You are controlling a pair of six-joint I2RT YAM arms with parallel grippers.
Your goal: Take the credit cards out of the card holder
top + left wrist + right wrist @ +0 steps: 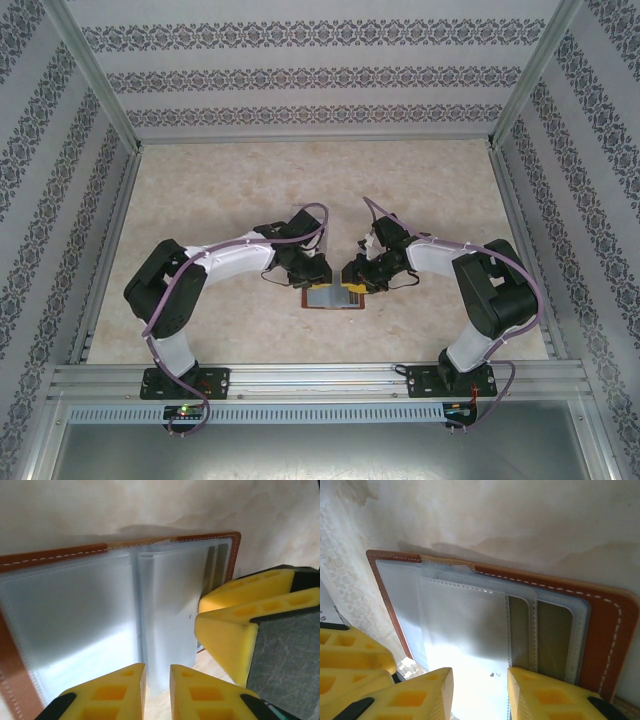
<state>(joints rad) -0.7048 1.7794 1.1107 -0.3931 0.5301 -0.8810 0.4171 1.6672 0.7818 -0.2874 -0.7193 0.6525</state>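
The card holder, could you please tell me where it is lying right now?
The card holder lies open near the middle of the table in the top view, between the left pincer and the right pincer.

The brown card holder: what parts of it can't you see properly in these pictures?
- Top external: the card holder is too small to show its slots or any cards.
- Left wrist: frosted sleeves and glare hide whether credit cards sit inside; the left gripper and the bottom edge cut off the near side.
- Right wrist: the right gripper and the bottom edge hide the card holder's near edge.
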